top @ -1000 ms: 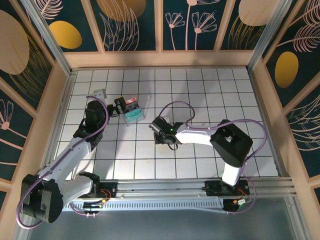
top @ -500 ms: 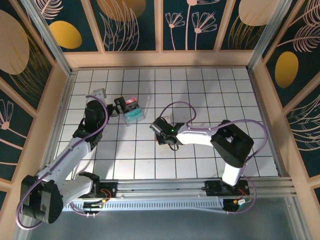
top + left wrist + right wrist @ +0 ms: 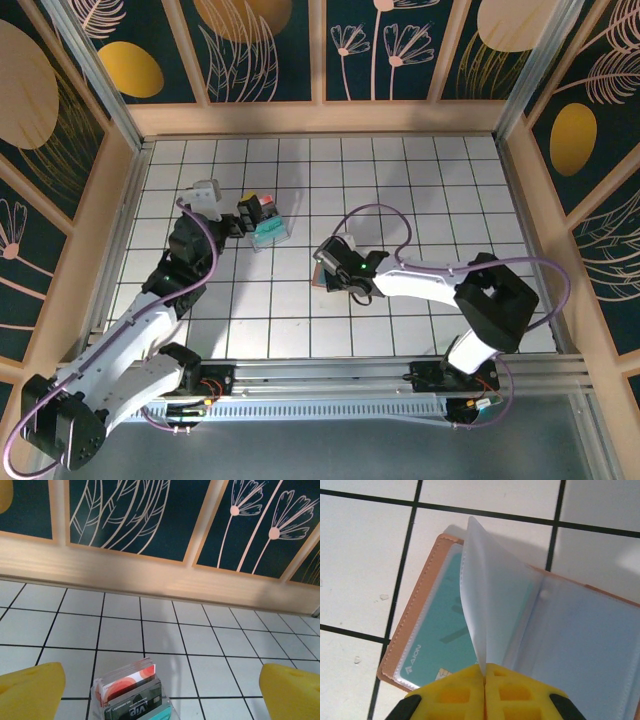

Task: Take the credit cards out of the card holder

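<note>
Near the middle of the white, black-lined tiled table [image 3: 430, 190], the card holder [image 3: 319, 276] lies open and flat, largely covered from above by the right gripper [image 3: 332, 268]. In the right wrist view its make is told: a stitched tan leather border, smooth grey-blue inner pockets and clear plastic sleeves. A teal credit card [image 3: 437, 630] with a gold chip is seen tucked in the left pocket, under glossy film. One thin, translucent sleeve [image 3: 490, 605] is lifted upright and is pinched at its lower edge between the yellow ribbed fingers, which are pressed together.

Well apart to the left, a clear plastic box [image 3: 267, 224] stands just before the left gripper [image 3: 243, 215]. From the left wrist camera the box's stacked cards are seen edge-on, one red-orange and white, one dark with lettering, one teal; the two rounded yellow fingers [image 3: 30, 690] are spread wide at either side, with nothing held between them. Beyond it, a wooden rail and dark floral panels close off the table.
</note>
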Available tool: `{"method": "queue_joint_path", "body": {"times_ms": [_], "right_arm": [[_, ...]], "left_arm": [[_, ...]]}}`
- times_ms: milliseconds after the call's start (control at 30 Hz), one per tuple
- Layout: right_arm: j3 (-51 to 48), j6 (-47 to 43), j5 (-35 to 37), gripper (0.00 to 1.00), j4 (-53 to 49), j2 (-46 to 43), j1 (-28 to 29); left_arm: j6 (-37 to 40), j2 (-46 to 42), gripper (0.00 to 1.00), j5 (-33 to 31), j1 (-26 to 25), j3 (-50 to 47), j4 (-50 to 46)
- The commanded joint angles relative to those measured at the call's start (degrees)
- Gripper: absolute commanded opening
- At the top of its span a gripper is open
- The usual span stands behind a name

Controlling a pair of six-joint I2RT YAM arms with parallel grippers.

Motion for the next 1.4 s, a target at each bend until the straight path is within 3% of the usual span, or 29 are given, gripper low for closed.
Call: {"method": "queue_joint_path", "body": {"times_ms": [0,133,600,967,1200,1367], "right_arm": [[-2.3,1.1,2.7,0.13,-1.5,-2.1,-1.3],[-4.4,1.8,2.8,0.21,-1.0,-3.4,-2.6],[-10.4,1.6,2.7,0.25,0.1,-8.8,-9.4],[-12.0,-0.3,3.1,0.3,-2.1,-13.3,-15.4],[-13.2,-1.7,1.2,0.3,-2.4,-15.4,-20.5],[-11.9,-2.1,0.0,0.3,-3.5,-16.3,-21.6]], "left_arm": [[1.3,1.1,0.99,-2.4,-0.7,-0.6,2.9],[1.4,1.9,0.99,-1.9,-0.9,-0.4,3.7],[1.2,3.9,0.99,-3.1,-2.5,0.3,3.1],[3.1,10.8,0.99,-11.1,-11.2,1.4,-0.2],[2.5,19.1,0.99,-13.6,-19.7,2.1,-0.8],[0.7,25.7,0.99,-12.0,-24.3,3.1,0.1]]}}
